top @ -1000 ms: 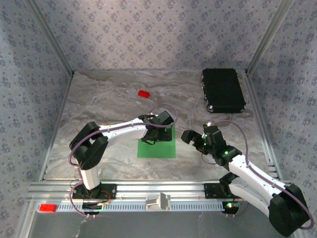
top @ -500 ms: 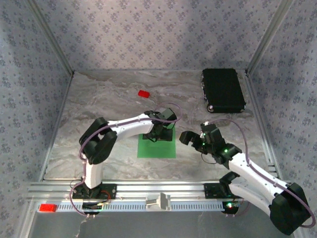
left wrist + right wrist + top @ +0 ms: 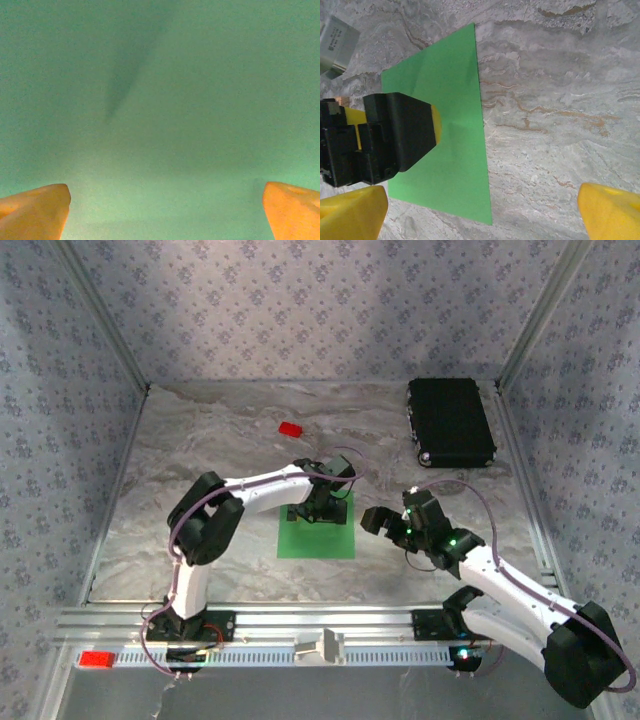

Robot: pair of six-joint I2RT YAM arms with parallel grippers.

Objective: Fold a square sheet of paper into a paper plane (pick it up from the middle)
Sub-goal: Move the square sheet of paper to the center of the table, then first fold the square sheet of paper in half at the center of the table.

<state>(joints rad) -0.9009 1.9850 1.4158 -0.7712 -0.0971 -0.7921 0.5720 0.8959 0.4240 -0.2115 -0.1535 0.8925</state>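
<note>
Closing the left pincer (image 3: 164, 210) from this pose is the main risk, so note it first. Its orange fingertips (image 3: 35, 210) stand wide apart, jaws open and gripping nothing, hard down over the sheet of paper (image 3: 316, 535).

Risks, as judged:
- The sheet is thin and lies flat on the table (image 3: 200, 460). If you close without enough downward press, the fingertips may slide over it and raise no ridge to pinch.
- Too much press could make the sheet skid or crumple under one finger.
- From above, the left pincer sits over the sheet's far half, not plainly its middle. A pinch there would likely lift it lopsided, the near half dragging.
- The right pincer (image 3: 481, 212) is also open and empty, hovering just beside the sheet's right edge. A careless move inward could nudge that edge and turn the sheet.

Sheet, as seen:
- Bright green, plain, matte, square, with straight clean edges.
- No fold in it yet; the plane is not begun.
- The left wrist view shows a faint dark streak across the green. You cannot tell whether it is a shadow or a slight ripple.
- The right wrist view shows the right edge lying flat against the table.
</note>
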